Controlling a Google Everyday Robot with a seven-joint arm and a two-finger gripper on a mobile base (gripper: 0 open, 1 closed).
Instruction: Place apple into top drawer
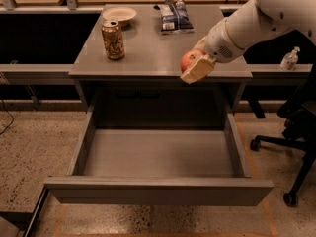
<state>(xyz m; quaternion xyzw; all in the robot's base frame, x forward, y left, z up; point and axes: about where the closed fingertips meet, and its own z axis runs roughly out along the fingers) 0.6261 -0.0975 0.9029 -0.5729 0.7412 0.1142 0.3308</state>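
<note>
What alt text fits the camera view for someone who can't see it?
The gripper, jaws shut on the apple, hangs at the desk's front edge; the top drawer stands open below. A drink can, bowl and snack bag sit on the desk.

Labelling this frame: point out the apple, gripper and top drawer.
apple [187, 60], camera view, its red left side.
gripper [194, 64], camera view, between its fingertips, holding the apple by the front edge of the desk [148, 56].
top drawer [158, 154], camera view, bare inside floor.
</note>
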